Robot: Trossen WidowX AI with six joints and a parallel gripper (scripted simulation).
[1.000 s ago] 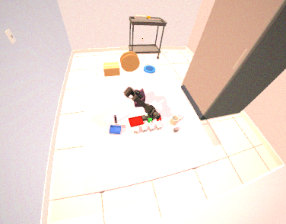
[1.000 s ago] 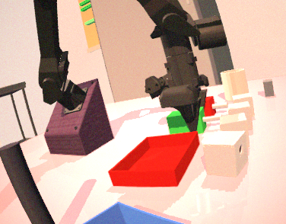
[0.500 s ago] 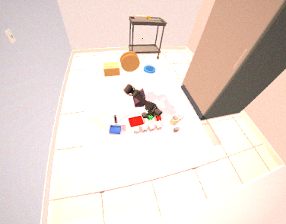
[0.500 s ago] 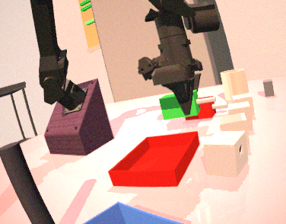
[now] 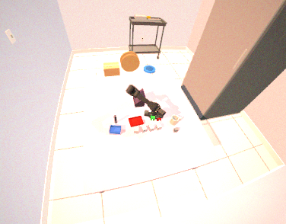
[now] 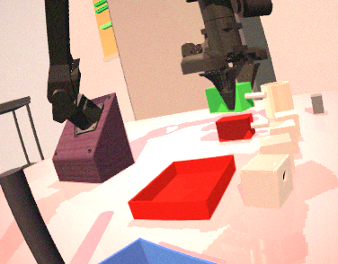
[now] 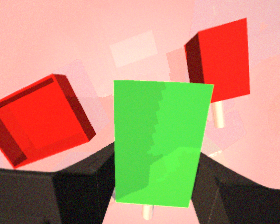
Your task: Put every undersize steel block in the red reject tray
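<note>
Item, one green rectangular gauge handle with a pale round pin (image 5: 153,117) (image 6: 230,98) (image 7: 158,145): hanging above the pale bench (image 6: 323,215) (image 7: 81,25), clear of its surface. Its pin is pointing toward the block-row side, the long axis running nearly level (the exterior view is showing it best).
Item, one black parallel-jaw gripper (image 5: 153,115) (image 6: 238,93) (image 7: 151,143): clenching the green handle across its sides.
Item, one red block-handled gauge with a pale pin (image 5: 159,120) (image 6: 235,127) (image 7: 223,62): sitting lower, its pin pointing the same general way.
Item, one shallow red reject tray (image 5: 136,121) (image 6: 183,186) (image 7: 43,120): lying bare inside, beside the row of pale bored blocks (image 5: 144,129) (image 6: 266,181).
Item, one small grey block (image 5: 176,129) (image 6: 316,103): standing near the bench's far edge in the exterior view.
</note>
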